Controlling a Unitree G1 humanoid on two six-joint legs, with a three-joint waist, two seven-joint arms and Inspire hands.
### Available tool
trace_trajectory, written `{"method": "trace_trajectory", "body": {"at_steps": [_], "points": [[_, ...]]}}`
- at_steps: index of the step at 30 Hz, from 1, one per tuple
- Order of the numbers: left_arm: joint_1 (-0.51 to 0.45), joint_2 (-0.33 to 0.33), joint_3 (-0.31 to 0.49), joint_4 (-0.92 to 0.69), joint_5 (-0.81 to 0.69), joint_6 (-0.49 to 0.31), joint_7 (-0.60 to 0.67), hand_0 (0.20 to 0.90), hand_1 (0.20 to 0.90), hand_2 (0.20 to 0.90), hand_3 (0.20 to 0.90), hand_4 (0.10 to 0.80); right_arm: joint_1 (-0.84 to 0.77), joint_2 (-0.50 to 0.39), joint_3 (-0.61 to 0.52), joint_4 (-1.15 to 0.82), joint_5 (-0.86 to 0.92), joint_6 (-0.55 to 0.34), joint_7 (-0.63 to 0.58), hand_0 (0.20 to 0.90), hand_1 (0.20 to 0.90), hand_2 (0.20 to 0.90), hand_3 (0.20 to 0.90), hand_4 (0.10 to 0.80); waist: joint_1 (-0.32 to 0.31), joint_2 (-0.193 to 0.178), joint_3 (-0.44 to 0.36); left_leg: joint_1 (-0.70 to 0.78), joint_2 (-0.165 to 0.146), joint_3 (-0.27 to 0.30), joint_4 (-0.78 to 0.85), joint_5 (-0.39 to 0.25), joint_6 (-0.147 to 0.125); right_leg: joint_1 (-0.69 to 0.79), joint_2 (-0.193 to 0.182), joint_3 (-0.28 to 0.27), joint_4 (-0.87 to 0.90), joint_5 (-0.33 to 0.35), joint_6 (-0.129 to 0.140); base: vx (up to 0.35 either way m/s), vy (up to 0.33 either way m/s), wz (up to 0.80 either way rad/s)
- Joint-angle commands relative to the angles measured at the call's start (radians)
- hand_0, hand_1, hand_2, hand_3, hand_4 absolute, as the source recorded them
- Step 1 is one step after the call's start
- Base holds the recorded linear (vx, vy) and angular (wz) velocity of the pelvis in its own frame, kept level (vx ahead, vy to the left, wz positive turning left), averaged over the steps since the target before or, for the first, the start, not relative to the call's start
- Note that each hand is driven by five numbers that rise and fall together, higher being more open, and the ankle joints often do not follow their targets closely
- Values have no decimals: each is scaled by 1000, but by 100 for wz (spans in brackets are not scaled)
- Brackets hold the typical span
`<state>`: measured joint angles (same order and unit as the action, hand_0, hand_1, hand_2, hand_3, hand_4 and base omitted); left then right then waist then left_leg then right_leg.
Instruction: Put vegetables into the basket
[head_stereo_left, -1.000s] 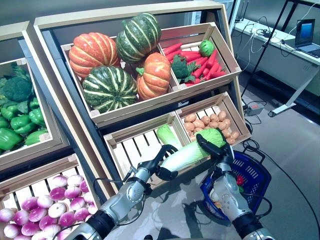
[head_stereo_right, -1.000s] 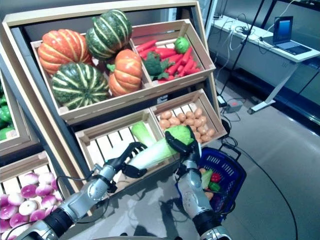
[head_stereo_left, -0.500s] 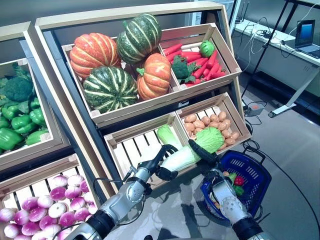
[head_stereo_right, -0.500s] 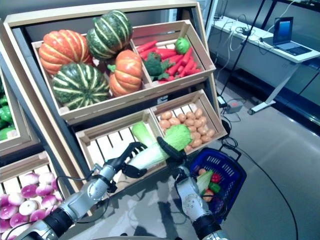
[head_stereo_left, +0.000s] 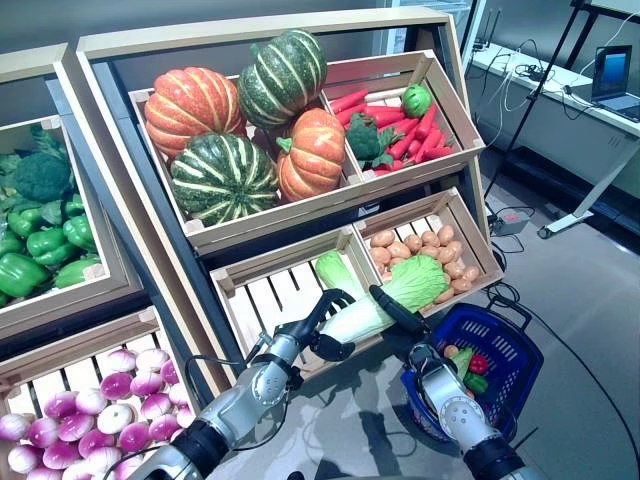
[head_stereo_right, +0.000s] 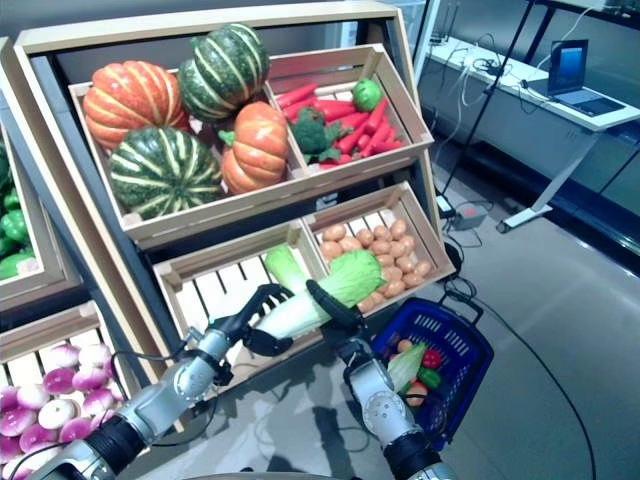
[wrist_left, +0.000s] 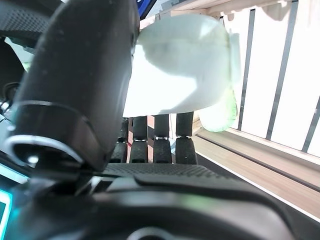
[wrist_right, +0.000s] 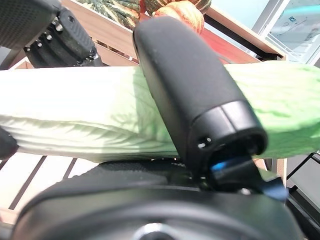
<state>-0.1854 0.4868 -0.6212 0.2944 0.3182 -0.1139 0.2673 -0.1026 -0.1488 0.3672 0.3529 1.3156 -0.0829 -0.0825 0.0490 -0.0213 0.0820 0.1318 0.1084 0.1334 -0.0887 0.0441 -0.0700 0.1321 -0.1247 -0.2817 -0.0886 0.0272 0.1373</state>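
Both hands are on the napa cabbage (head_stereo_left: 375, 300), which lies across the front edge of the lower shelf crates, its white stalk end toward the slatted crate (head_stereo_left: 270, 295) and its leafy green end over the front of the potato crate (head_stereo_left: 440, 235). The left hand (head_stereo_left: 318, 325) is curled round the stalk end, thumb on one side and fingers on the other, as its wrist view confirms. The right hand (head_stereo_left: 400, 312) has slid along the cabbage over the last second: it was up at the leafy tip, and now its thumb crosses the middle of the head, nearer the left hand. In the right wrist view the thumb lies over the cabbage with the palm under it, though the fingers behind are not clearly shown, and the hand is still open round the cabbage, not yet holding it. The blue basket (head_stereo_left: 520, 345) sits on the floor just beside the right arm, already holding some produce, including red and green pieces. The shift suggests a handover to the right hand, whose mid-body hold should carry the long head more evenly toward the basket once the left lets go.
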Motion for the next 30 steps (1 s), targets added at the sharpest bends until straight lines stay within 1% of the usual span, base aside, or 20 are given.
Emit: {"method": "trace_trajectory", "body": {"at_steps": [1,6,7,8,9,11,13,18,30], "points": [[-145,-40,-16,-49,-3,-112,33,300,300,300,300,400,-102,86,25,-119,39,-95,158,900,900,900,900,800,11,-13,-40,-28,-4,-34,1,-7,3,9,-61,20,9,42,-12,0,0,0],[-147,-43,-28,-47,-6,-95,34,300,300,300,300,400,-128,74,10,-143,-111,-208,137,900,900,900,900,800,7,-12,-43,-26,-2,-29,1,-8,4,10,-61,21,7,42,-11,0,0,0],[-147,-45,-32,-44,-6,-93,37,300,300,300,300,400,-135,71,7,-149,-141,-241,134,900,900,900,900,800,6,-11,-44,-25,-2,-29,1,-8,4,10,-61,22,7,42,-11,0,0,0],[-147,-46,-32,-43,-6,-93,37,300,300,300,300,400,-136,70,6,-152,-153,-251,132,900,900,900,900,800,6,-11,-44,-25,-2,-29,1,-8,4,10,-61,22,7,42,-11,0,0,0],[-146,-47,-35,-42,-6,-93,40,300,300,300,300,400,-145,68,0,-166,-191,-293,121,300,300,300,300,400,6,-9,-44,-24,-2,-28,1,-9,4,10,-61,23,7,42,-11,0,0,0],[-147,-51,-35,-42,-7,-90,40,300,300,300,300,400,-157,66,-11,-197,-208,-341,141,300,300,300,300,400,6,-7,-44,-24,-2,-27,1,-9,4,10,-61,24,7,42,-10,0,0,0],[-145,-52,-33,-41,-7,-93,38,300,300,300,300,400,-165,64,-17,-213,-226,-351,133,300,300,300,300,400,7,-5,-46,-23,-1,-26,1,-10,4,11,-61,25,6,41,-11,0,0,0],[-151,-60,-37,-29,-7,-98,44,300,300,300,300,400,-176,66,-18,-222,-229,-357,134,300,300,300,300,400,7,-4,-46,-22,-2,-24,1,-11,5,10,-61,26,8,40,-11,0,0,0],[-143,-54,-26,-33,-8,-96,40,300,300,300,300,400,-156,65,-32,-216,-159,-358,149,300,300,300,300,400,4,-2,-46,-23,1,-19,1,-11,4,8,-62,24,7,41,-11,0,0,0]]}}
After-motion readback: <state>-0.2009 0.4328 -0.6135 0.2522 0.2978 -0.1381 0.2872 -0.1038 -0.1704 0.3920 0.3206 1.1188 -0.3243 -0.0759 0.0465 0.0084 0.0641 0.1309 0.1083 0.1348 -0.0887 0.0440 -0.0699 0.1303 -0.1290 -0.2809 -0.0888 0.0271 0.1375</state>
